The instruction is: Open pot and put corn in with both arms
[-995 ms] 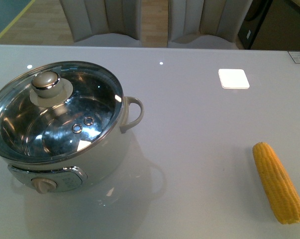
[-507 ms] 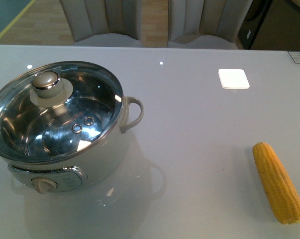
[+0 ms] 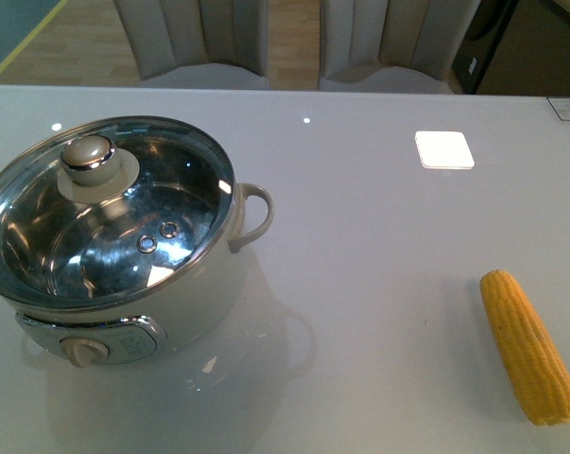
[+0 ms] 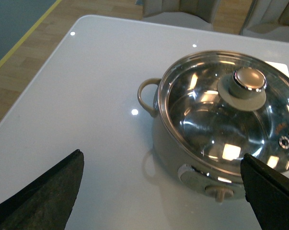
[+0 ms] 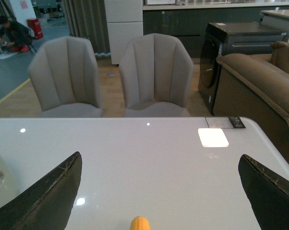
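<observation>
As only the left arm is shifting, left end effector (image 4: 162,155) and right end effector (image 5: 159,155) are hanging released; lid (image 3: 124,222) is staying on pot (image 3: 204,293).

Only the fingers (image 4: 43,199) of the left gripper (image 4: 162,157) and the fingers (image 5: 46,199) of the right gripper (image 5: 159,159) show: black wedge-shaped plates narrowing to a blunt tip, matte and a little rough, with pale scuffed edges
</observation>
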You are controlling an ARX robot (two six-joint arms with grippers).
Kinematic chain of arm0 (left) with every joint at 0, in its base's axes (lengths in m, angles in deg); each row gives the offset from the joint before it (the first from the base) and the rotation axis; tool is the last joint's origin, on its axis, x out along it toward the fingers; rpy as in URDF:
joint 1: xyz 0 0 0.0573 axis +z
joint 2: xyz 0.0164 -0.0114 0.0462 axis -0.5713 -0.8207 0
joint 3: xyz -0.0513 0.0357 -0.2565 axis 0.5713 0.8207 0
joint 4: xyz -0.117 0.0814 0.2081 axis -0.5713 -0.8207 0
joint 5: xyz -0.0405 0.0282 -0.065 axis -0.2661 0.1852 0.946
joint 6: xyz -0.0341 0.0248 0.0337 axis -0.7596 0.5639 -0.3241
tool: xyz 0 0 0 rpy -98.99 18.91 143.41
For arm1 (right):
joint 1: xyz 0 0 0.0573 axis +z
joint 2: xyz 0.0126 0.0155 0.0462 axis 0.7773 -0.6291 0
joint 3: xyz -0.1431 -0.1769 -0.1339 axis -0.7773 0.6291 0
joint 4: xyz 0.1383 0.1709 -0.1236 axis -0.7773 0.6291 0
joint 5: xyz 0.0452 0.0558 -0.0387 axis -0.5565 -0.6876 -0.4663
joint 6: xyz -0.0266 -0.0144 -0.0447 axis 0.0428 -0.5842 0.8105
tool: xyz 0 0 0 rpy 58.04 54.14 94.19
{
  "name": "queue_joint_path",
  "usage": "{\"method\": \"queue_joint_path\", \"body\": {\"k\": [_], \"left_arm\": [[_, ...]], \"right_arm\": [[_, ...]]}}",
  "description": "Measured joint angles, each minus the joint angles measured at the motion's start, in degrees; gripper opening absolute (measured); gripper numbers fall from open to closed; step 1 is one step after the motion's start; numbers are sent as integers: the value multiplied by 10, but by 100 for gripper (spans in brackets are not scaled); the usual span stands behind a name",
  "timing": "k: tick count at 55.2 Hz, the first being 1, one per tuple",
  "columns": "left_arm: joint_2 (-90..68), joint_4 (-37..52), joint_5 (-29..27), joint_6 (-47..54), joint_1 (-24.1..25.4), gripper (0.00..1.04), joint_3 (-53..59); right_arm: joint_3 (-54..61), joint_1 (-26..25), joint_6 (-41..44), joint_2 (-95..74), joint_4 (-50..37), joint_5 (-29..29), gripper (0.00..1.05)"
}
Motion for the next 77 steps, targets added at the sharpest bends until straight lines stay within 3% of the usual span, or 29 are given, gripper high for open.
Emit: {"method": "queue_joint_path", "body": {"k": [14, 25, 50, 77], "left_arm": [[-346, 324, 8, 32, -14, 98, -97], [-569, 478, -3, 34, -56, 98, -177], [-853, 676, -59, 20, -138, 98, -253], [-955, 704, -80, -28, -144, 98, -259]], "right_arm": [[0, 0, 0, 0, 0, 0, 96], [0, 0, 0, 0, 0, 0, 96], [0, 0, 0, 0, 0, 0, 96], [0, 0, 0, 0, 0, 0, 96]]}}
